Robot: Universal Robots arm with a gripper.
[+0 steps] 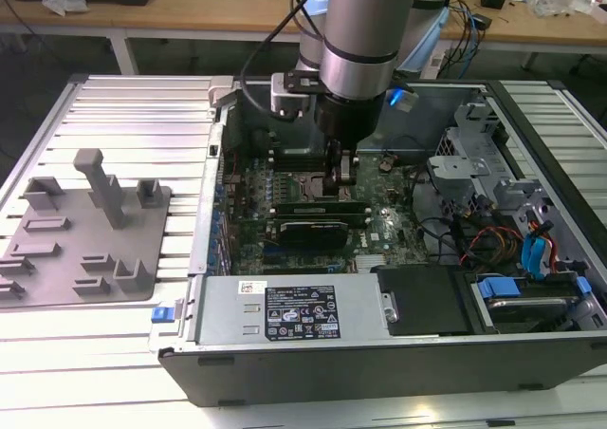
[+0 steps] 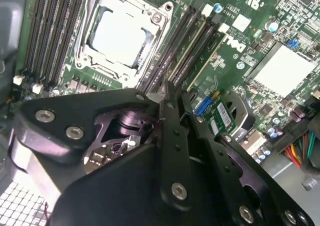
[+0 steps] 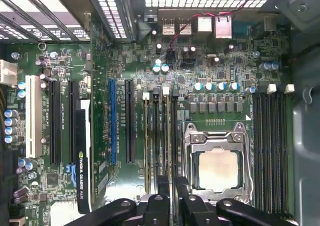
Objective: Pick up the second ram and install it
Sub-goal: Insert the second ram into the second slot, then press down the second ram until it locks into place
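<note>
The work is at the seating step. The gripper (image 1: pixel 334 187) is down inside the open computer case (image 1: pixel 398 353), over the bank of memory slots (image 3: pixel 160 136) just left of the processor socket (image 3: pixel 218 168) in the first wrist view. Its fingers (image 2: pixel 167 103) are drawn narrow, with only a thin gap between them, and they appear to pinch the top edge of the second ram (image 1: pixel 303 205). The grip itself is partly hidden.

The second ram stands on edge with its contact edge down. Its long axis runs from the exterior view's left to right, in line with the slot rails and alongside a green stick (image 2: pixel 202 56) already standing in the neighbouring slot.

The next move likely calls for a straight, even push downward. The board has to stay square to the slot so that the white end clips (image 3: pixel 166 92) can close.
</note>
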